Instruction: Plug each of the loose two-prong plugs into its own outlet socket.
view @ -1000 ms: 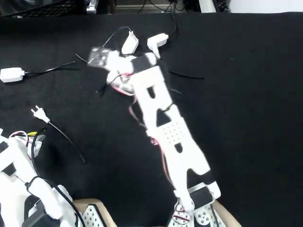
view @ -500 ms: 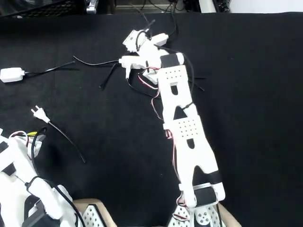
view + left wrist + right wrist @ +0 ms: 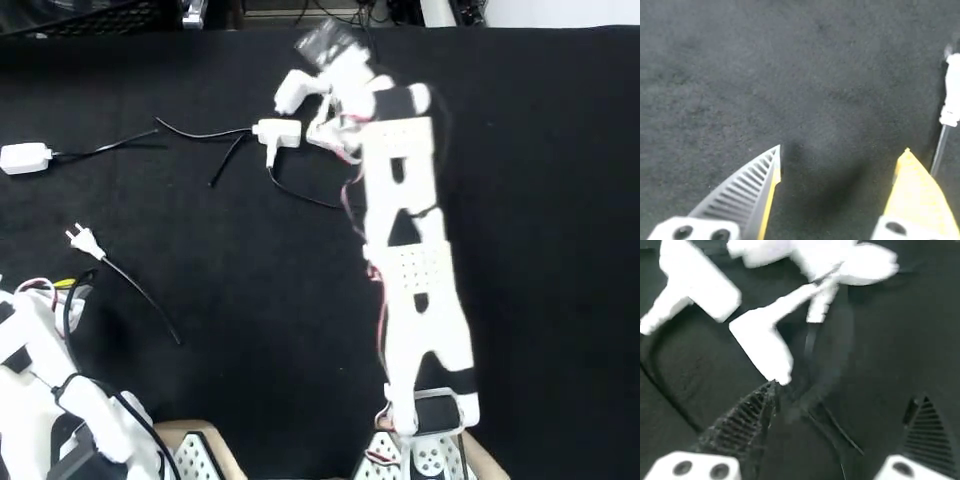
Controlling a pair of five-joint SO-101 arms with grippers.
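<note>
My right gripper (image 3: 840,415) is open, its dark fingers spread just short of three white socket and plug blocks (image 3: 762,342) with black cords. From above, the right arm (image 3: 410,250) stretches to the table's far middle, its gripper (image 3: 303,95) by a white block (image 3: 290,90); a second block (image 3: 275,131) lies just nearer. My left gripper (image 3: 840,170) is open over bare cloth, with a white two-prong plug (image 3: 952,85) off to one side. That loose plug (image 3: 84,238) lies at the left. The left arm (image 3: 30,350) sits at the near left corner.
Another white socket block (image 3: 25,156) with a thin cord lies at the far left edge. Black cords (image 3: 200,132) trail across the black cloth between the blocks. The table's right half is bare black cloth (image 3: 540,200).
The right arm has swung to the right and farther back. One white block now lies nearer, at the middle, with its cord dragged along. The left arm has stayed put.
</note>
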